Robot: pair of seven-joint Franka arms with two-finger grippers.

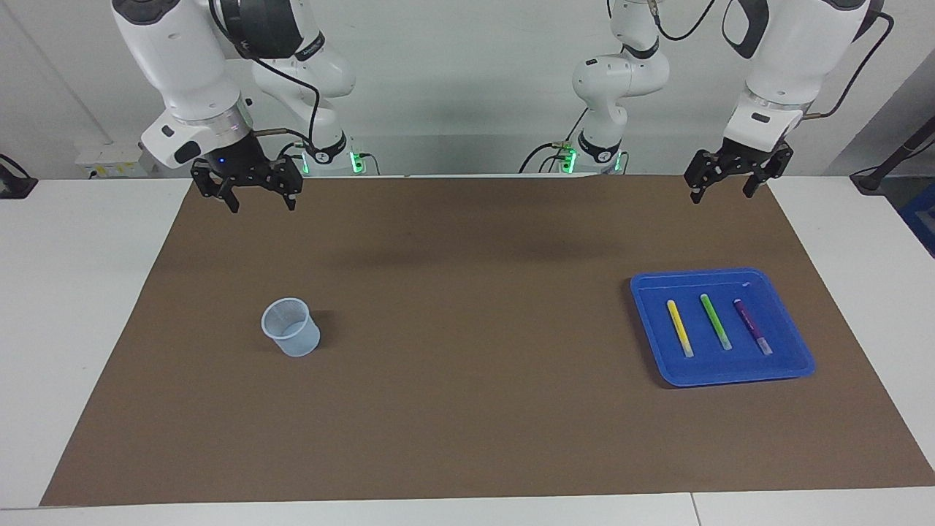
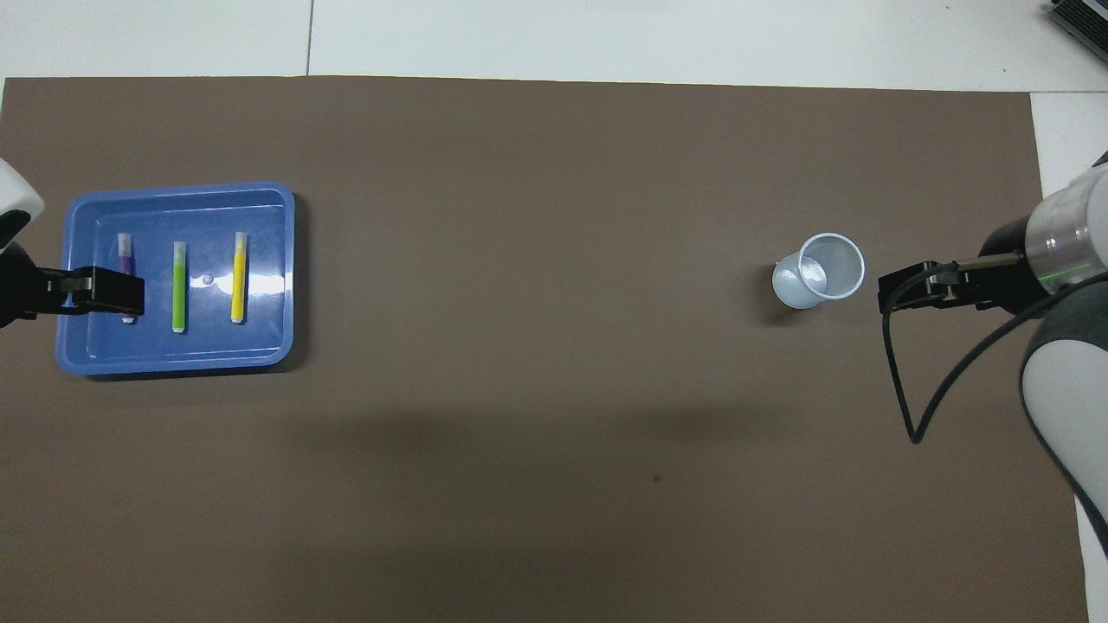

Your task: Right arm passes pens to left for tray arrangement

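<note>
The blue tray (image 1: 730,379) (image 2: 173,362) lies on the brown mat toward the left arm's end. Three pens lie side by side in it: yellow (image 1: 679,327) (image 2: 238,277), green (image 1: 715,321) (image 2: 178,285) and purple (image 1: 752,326) (image 2: 125,251). My left gripper (image 1: 722,196) (image 2: 97,291) hangs open and empty, high over the mat's corner at its own end. In the overhead view it covers part of the purple pen. Over the mat's corner at the right arm's end, my right gripper (image 1: 261,207) (image 2: 905,291) also hangs open and holds nothing.
A small translucent bluish cup (image 1: 291,326) (image 2: 821,272) stands upright on the mat toward the right arm's end. The brown mat (image 1: 467,292) covers most of the white table. A black cable (image 2: 900,381) loops down from the right wrist.
</note>
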